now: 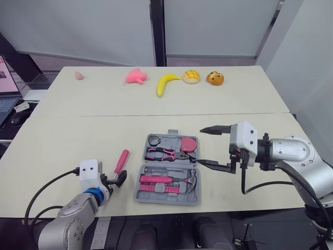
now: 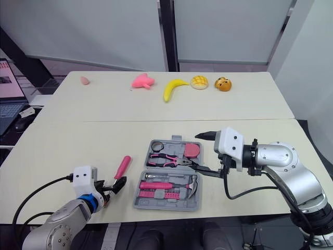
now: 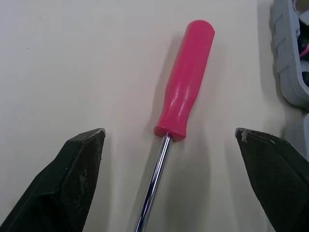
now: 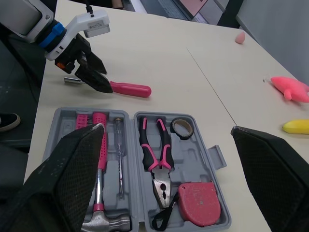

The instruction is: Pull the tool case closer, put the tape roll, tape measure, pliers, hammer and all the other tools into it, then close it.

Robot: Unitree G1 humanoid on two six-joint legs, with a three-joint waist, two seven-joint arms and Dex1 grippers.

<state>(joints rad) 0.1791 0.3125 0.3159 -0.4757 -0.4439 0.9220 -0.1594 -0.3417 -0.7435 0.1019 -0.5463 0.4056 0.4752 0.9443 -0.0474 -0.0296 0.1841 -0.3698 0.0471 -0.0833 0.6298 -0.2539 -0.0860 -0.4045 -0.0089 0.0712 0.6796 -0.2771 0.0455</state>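
The tool case [image 1: 143,197] lies open and flat on the table [image 1: 78,135], its near rim close to the table's front edge. In its far half sit the tape roll [image 1: 154,140], the pliers [image 1: 166,153] and the pink tape measure [image 1: 188,144]. The near half holds the hammer [image 1: 169,180] and a slim driver [image 4: 119,159]. One pink screwdriver [image 3: 186,96] is still outside, lying on the table just left of the case, handle pointing away from the front edge. The left tool [image 3: 170,134] is spread open with a finger on either side of its steel shaft, touching neither. The right tool [image 1: 207,147] hangs over the case's right rim, released and spread wide, empty. Bare table stretches left of the case and behind it, up to a banana [image 1: 165,83] and small toys near the far edge.
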